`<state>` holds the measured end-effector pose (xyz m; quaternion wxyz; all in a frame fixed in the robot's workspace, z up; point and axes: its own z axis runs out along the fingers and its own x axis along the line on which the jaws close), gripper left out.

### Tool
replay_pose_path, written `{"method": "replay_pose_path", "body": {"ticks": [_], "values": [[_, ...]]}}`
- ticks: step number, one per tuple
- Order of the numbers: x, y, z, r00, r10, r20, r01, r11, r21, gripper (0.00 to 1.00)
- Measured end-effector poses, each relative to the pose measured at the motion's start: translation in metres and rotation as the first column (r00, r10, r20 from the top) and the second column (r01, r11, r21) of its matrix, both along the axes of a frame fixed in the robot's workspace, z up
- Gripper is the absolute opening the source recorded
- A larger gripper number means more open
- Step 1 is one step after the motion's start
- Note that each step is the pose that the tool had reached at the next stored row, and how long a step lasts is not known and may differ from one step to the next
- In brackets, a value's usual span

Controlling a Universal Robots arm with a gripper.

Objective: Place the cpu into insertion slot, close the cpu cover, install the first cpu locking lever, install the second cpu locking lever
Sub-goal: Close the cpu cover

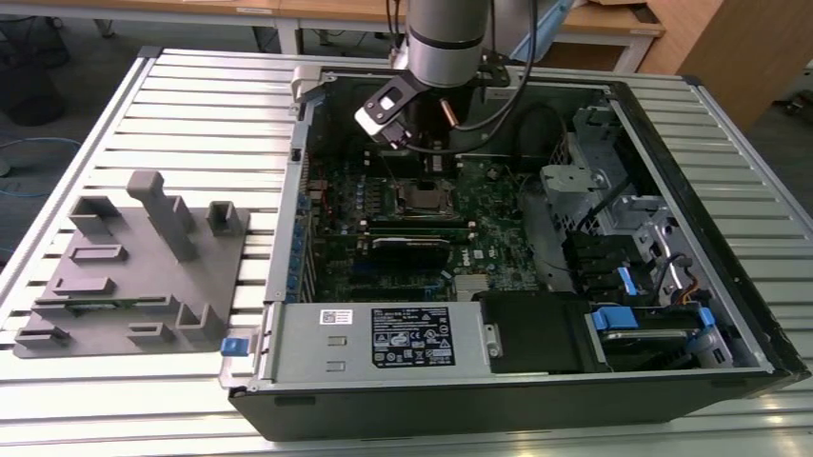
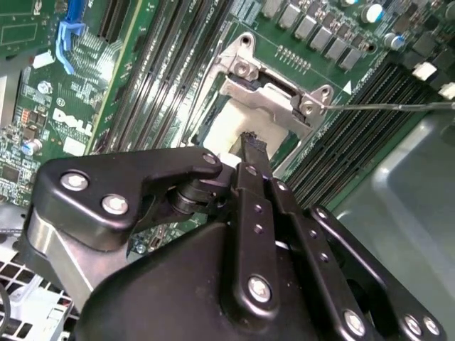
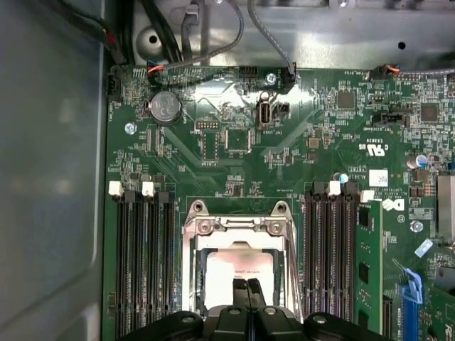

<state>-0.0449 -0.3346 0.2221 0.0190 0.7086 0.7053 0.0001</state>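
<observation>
Black bolted gripper (image 2: 249, 142) links sit closest in both wrist views. Its two slim fingers (image 3: 242, 293) are pressed together with nothing visible between them, and the tips hang right over the cpu (image 3: 227, 266); contact cannot be judged. In the exterior view a ribbed aluminium desk (image 1: 128, 400) carries an open black computer case (image 1: 508, 405). A grey moulded fixture (image 1: 140, 276) with upright posts lies at nine o'clock of the case, and bare slats run along the desk's six o'clock edge. The silver arm (image 1: 445, 38) drops in from twelve o'clock. A green circuit board (image 3: 284, 156), dense with small parts, lines the case floor. The insertion slot (image 1: 420, 197) sits on it at about ten o'clock from the case's middle. Long black memory slots (image 3: 146, 270) flank the socket on both sides, leaving narrow strips of board, and a plain grey case wall stands close beyond one bank. The cpu cover (image 2: 274, 96), a silver stamped frame with screws at its hinge end, rings the pale, glaring square of the cpu lying in the socket. Whether the cover lies fully flat is unclear. A thin steel locking lever (image 2: 398, 106) juts out over the memory slots.
</observation>
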Motion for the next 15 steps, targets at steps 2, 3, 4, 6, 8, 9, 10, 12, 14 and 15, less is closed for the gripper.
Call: {"method": "replay_pose_path", "body": {"ticks": [2, 3, 4, 6, 8, 9, 10, 12, 14, 15], "values": [[-0.0022, 0.0000, -0.0002, 1.0000, 0.000, 0.0002, 0.000, 1.0000, 0.0002, 0.11], [-0.0038, 0.0000, -0.0003, 1.0000, 0.000, 0.0001, 0.000, 1.0000, 0.0001, 0.11], [-0.0051, 0.0000, -0.0003, 1.0000, 0.000, 0.0001, 0.000, 1.0000, 0.0001, 0.11], [-0.0061, 0.0000, -0.0004, 1.0000, 0.000, 0.0001, 0.000, 1.0000, 0.0001, 0.11], [-0.0061, 0.0000, -0.0003, 1.0000, 0.000, 0.0000, 0.000, 1.0000, 0.0000, 0.11], [-0.0062, -0.0001, -0.0004, 0.9999, 0.013, 0.0000, -0.013, 0.9999, 0.0001, 0.11], [-0.0062, -0.0001, -0.0007, 0.9986, 0.053, 0.0001, -0.053, 0.9986, 0.0001, 0.11], [-0.0062, -0.0001, -0.0009, 0.9961, 0.089, 0.0000, -0.089, 0.9961, 0.0001, 0.11], [-0.0062, -0.0001, -0.0011, 0.9922, 0.125, 0.0000, -0.125, 0.9922, 0.0001, 0.11], [-0.0062, -0.0001, -0.0012, 0.9896, 0.144, 0.0001, -0.144, 0.9896, 0.0001, 0.11]]}}
